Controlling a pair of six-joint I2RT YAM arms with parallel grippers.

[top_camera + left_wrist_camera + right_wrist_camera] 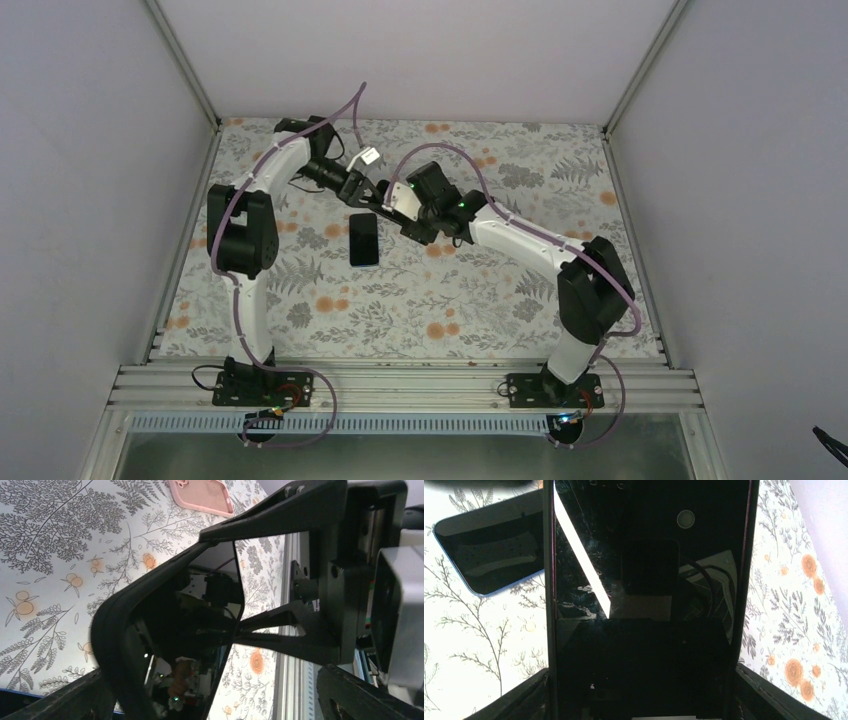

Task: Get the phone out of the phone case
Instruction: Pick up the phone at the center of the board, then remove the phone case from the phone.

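A second phone (364,240) lies flat on the flower-patterned worktop (500,300). Just beyond it and raised off the surface, the right gripper (641,680) is clamped across the width of the phone (644,555). The phone sits in its black phone case (112,630). Farther on, the left gripper (222,580) has its jaws fully apart, straddling the far end of the cased phone without pinching it. Nearest the arm bases, a pink phone case (200,495) lies on the worktop.

Hazards, as judged from here:
- The left gripper may close on glass and rim together, because the jaws sit astride both. A pull would then drag the whole handset instead of peeling the case.
- The right gripper squeezes through the case walls, which may pin the case to the phone.
- If the phone comes free suddenly, it could drop onto the second phone close by.

View differences:
- Only the left wrist view shows the pink phone case and the curved case rim.
- Only the right wrist view shows the clamp on both long edges.
- The top view alone shows how closely the two grippers meet.
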